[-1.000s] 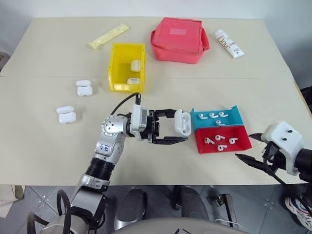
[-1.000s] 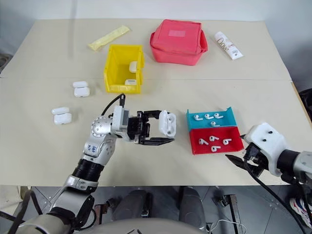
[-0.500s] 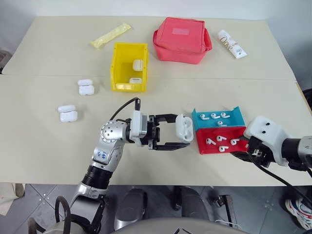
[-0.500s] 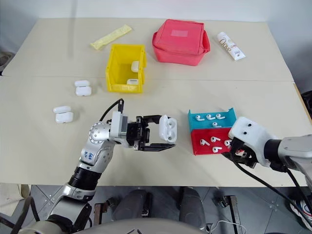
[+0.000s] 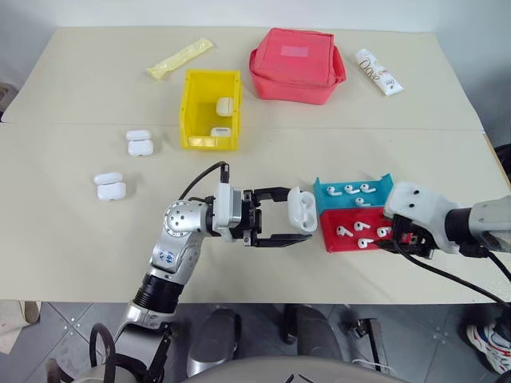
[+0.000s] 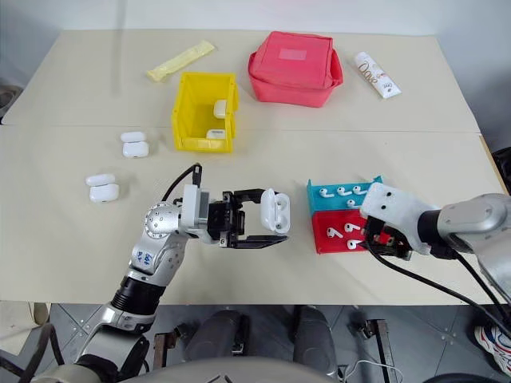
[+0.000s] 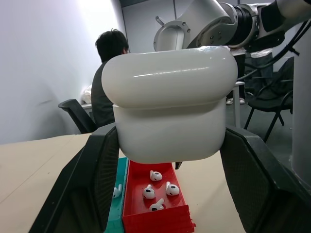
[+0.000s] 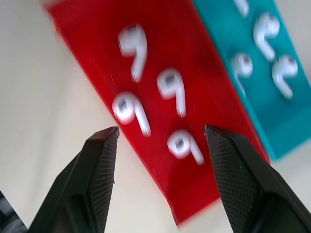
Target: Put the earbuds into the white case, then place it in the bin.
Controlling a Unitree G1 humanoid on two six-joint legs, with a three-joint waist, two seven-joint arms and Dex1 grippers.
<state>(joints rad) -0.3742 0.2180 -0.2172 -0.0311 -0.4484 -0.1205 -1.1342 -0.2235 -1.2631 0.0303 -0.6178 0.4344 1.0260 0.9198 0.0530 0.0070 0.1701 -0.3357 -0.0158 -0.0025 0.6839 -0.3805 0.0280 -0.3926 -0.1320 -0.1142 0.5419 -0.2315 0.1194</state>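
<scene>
- The right gripper (image 8: 160,133) hangs tilted down over the near end of the red tray (image 5: 363,236), its two black fingers standing apart with nothing between them.
- In the right wrist view four earbuds (image 8: 180,144) lie on the red floor straight ahead of those fingers; the nearest one sits between the two tips and slightly beyond them, not yet touched.
- Each earbud is a tiny glossy white piece with a short stem; the stems run slantwise across the tray, so the fingers would need to close across a stem, I judge.
- A blue tray (image 5: 354,191) with more earbuds touches the red one on its far side.
- The right arm is plainly the nearer one to the earbuds.
- The left gripper (image 5: 297,218) is clamped on the white case (image 5: 300,204), held above the table just to the left of the trays, lid hinged up, opening turned toward the trays.
- The case is small, rounded and glossy.
- The yellow bin (image 5: 211,111) stands well apart on the far side of the table, already holding two cases.
</scene>
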